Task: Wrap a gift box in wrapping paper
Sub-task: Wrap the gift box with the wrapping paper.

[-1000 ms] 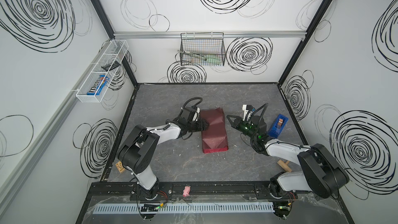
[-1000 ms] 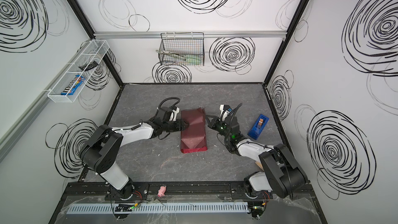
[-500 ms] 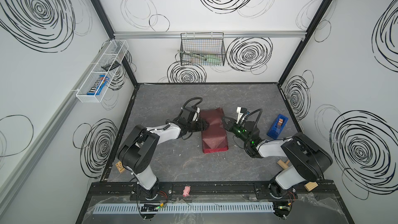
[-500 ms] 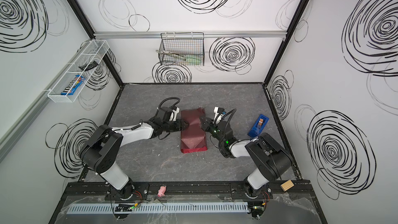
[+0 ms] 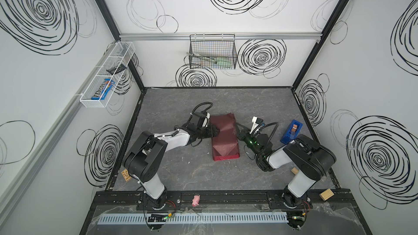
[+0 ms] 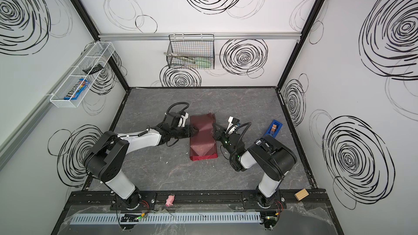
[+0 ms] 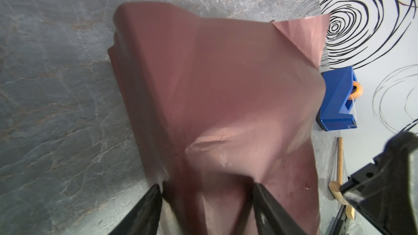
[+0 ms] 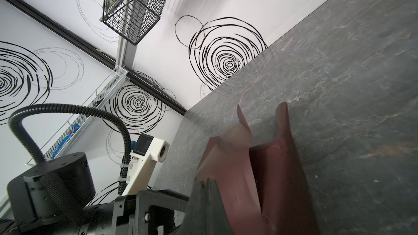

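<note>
The maroon wrapping paper (image 5: 222,136) (image 6: 202,139) lies folded into a long bundle in the middle of the table. The gift box is hidden under it. My left gripper (image 5: 216,131) (image 7: 207,188) reaches in from the bundle's left side. Its jaws stand wide apart, and a paper-covered block fills the gap, touching both fingers. My right gripper (image 5: 237,128) (image 8: 205,180) is shut, with its tips pressed against the paper's (image 8: 237,154) raised right flap. Nothing shows between its fingers.
A blue tape dispenser (image 5: 291,132) (image 7: 337,102) stands right of the right arm, near the wall. A wooden block (image 5: 326,194) sits on the front right rail, and a small pink object (image 5: 195,200) on the front rail. A wire basket (image 5: 212,53) hangs on the back wall.
My right arm has swung left from near the tape dispenser, bringing its shut gripper up against the bundle's right edge. The left arm and gripper have stayed put.
</note>
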